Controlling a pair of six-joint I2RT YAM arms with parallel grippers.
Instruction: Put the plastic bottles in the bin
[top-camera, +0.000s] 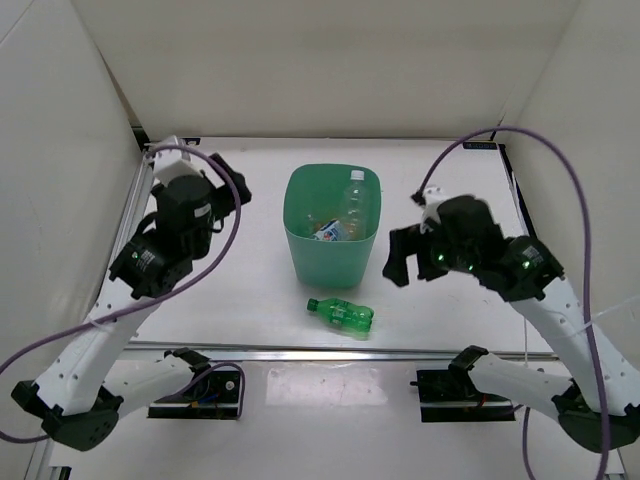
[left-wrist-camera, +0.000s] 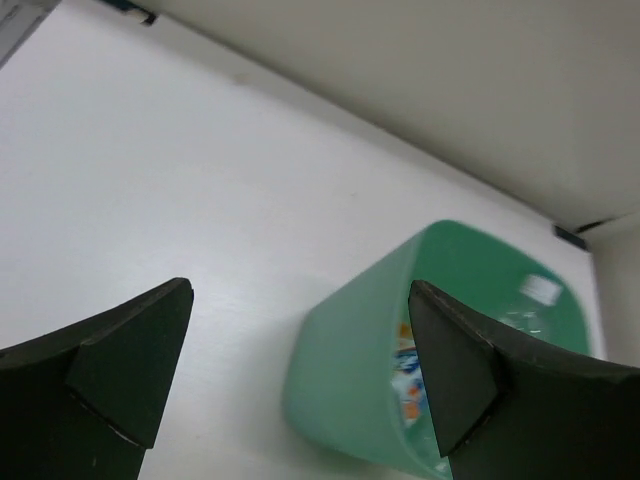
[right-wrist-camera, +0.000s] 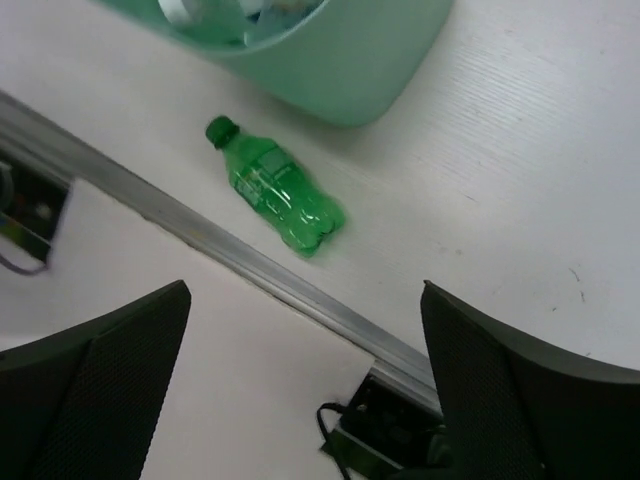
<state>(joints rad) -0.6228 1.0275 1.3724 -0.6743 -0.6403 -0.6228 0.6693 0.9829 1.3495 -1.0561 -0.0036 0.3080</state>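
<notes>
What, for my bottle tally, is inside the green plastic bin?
A clear white-capped plastic bottle and a blue-labelled one show inside the green plastic bin; its walls hide anything lower.

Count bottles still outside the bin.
1. The green bottle lies on its side on the table, between the bin and the near edge. Parts of the table are occluded, so another could be hidden.

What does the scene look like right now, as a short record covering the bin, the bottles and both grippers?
bin: green, upright, mid-table
inside bin: clear bottle, labelled bottle; any others unclear
outside bin: green bottle, lying on its side, just in front of the bin
left gripper: open, empty
right gripper: open, empty, to the right of the bin
</notes>
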